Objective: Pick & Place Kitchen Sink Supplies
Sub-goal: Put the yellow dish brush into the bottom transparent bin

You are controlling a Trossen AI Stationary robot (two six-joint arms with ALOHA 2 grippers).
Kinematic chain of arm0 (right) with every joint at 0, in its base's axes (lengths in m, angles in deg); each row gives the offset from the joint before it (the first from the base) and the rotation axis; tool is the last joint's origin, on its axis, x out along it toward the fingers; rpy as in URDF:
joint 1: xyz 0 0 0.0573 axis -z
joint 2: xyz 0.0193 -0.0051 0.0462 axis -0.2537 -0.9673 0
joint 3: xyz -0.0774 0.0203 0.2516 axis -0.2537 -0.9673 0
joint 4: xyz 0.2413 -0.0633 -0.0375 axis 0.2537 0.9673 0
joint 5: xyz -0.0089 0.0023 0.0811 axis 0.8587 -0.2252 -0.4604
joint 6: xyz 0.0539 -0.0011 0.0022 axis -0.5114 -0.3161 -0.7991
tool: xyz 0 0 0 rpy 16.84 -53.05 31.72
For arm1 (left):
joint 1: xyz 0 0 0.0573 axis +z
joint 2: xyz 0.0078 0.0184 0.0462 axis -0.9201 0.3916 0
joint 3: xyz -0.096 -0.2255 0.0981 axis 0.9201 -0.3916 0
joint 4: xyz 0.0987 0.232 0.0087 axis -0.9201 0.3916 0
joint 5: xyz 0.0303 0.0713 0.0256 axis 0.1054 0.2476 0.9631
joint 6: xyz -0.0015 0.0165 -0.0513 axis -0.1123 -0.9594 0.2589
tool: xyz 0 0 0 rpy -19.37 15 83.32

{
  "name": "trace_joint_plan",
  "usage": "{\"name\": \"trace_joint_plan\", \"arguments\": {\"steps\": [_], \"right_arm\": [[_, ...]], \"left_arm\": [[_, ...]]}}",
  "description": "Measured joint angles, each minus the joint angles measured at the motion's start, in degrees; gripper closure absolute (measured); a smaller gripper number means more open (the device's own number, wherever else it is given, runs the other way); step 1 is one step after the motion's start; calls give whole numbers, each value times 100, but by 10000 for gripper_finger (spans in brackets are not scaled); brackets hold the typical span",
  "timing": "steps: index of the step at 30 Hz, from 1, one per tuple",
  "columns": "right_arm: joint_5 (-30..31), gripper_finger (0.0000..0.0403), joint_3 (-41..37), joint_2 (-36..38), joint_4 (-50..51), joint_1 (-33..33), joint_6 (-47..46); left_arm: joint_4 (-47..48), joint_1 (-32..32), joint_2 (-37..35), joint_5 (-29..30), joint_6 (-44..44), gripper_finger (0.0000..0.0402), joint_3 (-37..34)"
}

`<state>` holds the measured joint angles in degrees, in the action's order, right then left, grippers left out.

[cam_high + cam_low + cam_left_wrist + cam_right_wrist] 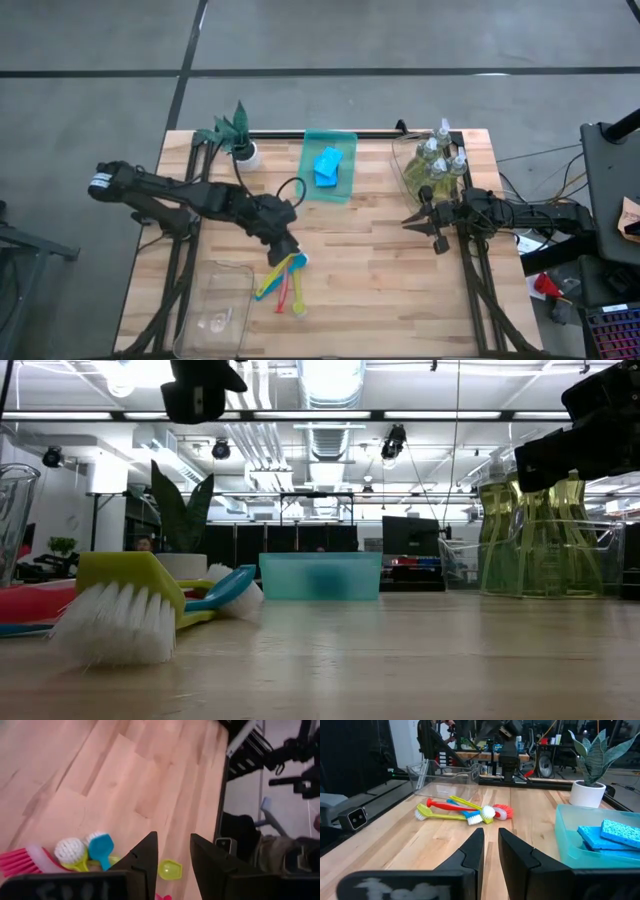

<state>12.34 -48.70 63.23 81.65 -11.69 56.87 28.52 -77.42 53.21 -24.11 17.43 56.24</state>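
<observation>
Left gripper [283, 249] hangs over the brushes [283, 278] near the bench's [380, 270] front edge, left of centre, its fingers [142, 857] a narrow gap apart and holding nothing. Under it lies a heap of four brushes: red [451, 805], yellow [440, 813], blue [465, 815] and green handles [268, 287] crossing one another. Just left of them, at the front left corner, an empty clear tray [215, 310]. By the back edge, a plant [233, 133], then a green tray [330, 165] with blue sponges [326, 165], two that I can count. Farther right, at the back right corner, a clear tray [412, 172] holds four soap bottles [437, 160], standing upright. Right gripper [428, 222] waits just in front of them near the right edge, fingers [472, 851] slightly parted, empty.
</observation>
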Motion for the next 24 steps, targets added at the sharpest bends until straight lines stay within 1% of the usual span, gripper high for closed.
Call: {"name": "trace_joint_plan", "arguments": {"steps": [4,7,9,11,15,18,21,24], "right_arm": [[1,351,0,0,0,0,0],[2,351,0,0,0,0,0],[0,351,2,0,-2,0,0],[2,351,0,0,-2,0,0],[1,351,0,0,-2,2,0],[2,351,0,0,-2,2,0],[1,351,0,-2,-2,2,0],[2,351,0,-2,0,1,0]], "left_arm": [[-5,-123,95,141,-92,296,0],[-18,-174,361,268,-2,296,2],[19,-242,611,286,224,296,2],[149,-288,836,259,490,296,0],[614,-325,1226,357,600,293,2],[1020,-310,1396,574,685,280,2],[1262,-298,1499,839,694,257,2],[1253,-292,1619,789,679,229,2]]}}
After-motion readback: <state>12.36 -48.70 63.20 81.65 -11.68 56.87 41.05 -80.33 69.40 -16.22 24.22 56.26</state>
